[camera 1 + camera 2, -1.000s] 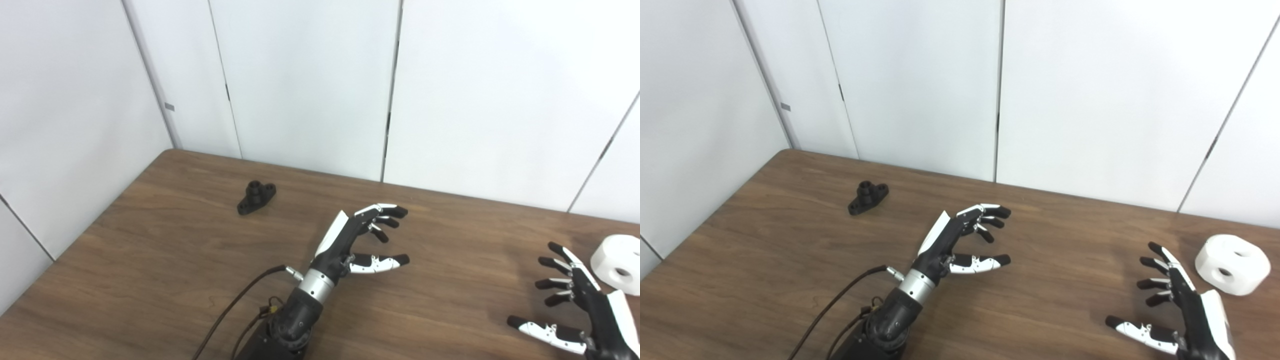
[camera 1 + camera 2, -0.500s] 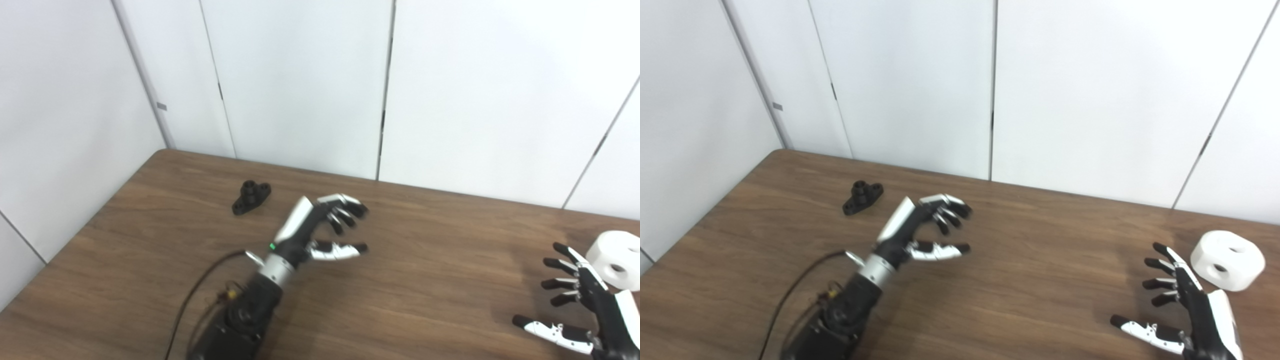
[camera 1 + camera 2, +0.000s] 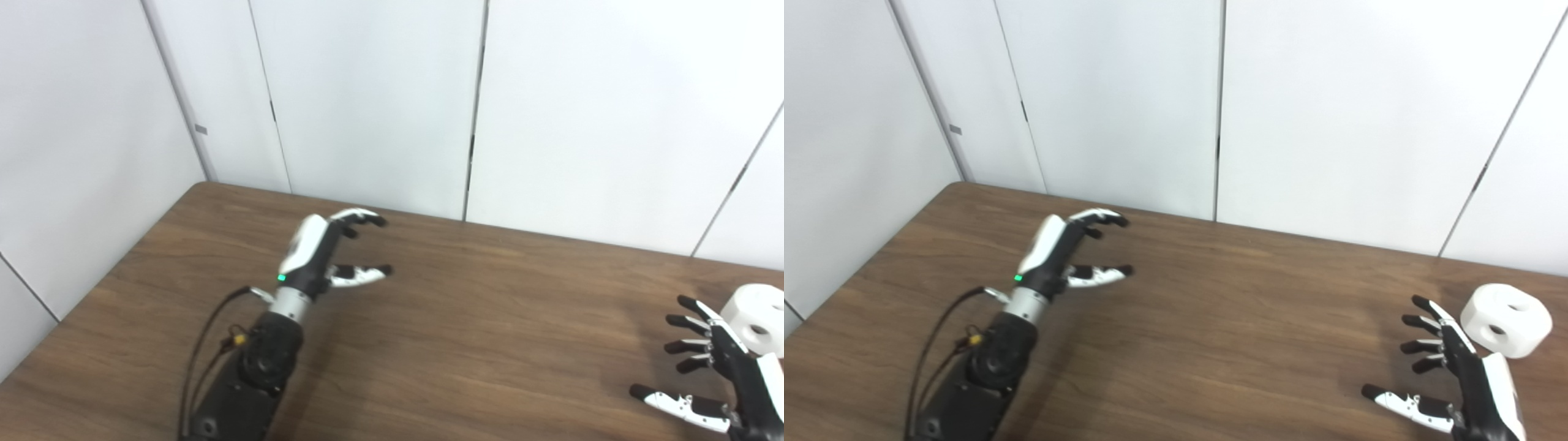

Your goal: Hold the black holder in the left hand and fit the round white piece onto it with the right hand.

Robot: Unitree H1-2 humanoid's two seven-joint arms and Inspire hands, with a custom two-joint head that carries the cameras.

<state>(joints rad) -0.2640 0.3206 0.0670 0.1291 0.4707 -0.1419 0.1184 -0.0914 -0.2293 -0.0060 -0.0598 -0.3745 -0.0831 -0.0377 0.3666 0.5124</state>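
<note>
Reach step: your left hand (image 3: pixel 318 254), fingers spread and empty, hides the holder; next, close on it; right hand (image 3: pixel 1464 383) waits open.

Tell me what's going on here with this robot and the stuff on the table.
Both hands are open and holding nothing. The left hand hangs over the far left part of the wooden table, fingers apart; the black holder it is meant to take cannot be seen in either view. The right hand waits at the near right, fingers spread, close beside the round white piece, which sits on the table untouched. Nothing has been picked up or fitted yet.
</note>
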